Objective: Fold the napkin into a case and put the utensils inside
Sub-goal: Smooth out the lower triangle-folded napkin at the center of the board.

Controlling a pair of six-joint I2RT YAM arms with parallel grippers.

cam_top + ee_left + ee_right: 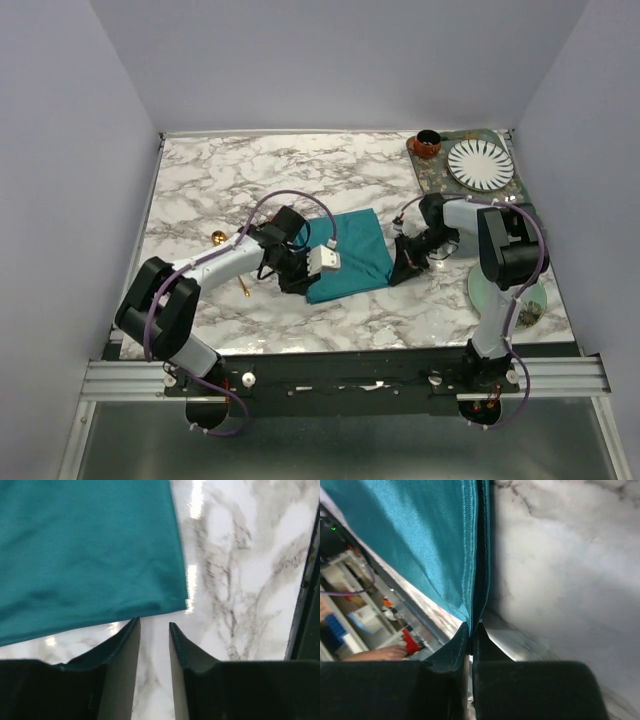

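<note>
No text, label or number can be read anywhere.

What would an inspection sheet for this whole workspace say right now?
Surface: white-grey marble table.
Job's things: teal napkin lying between the grippers; gold utensil partly under the left arm; purple utensil not seen.
Clutter: striped plate, brown cup, pale green saucer.
Grippers: left gripper open, empty, at the napkin's corner; right gripper shut on the napkin's edge.
Cables: purple cables looped along both arms.
Surroundings: plain pale walls.
</note>
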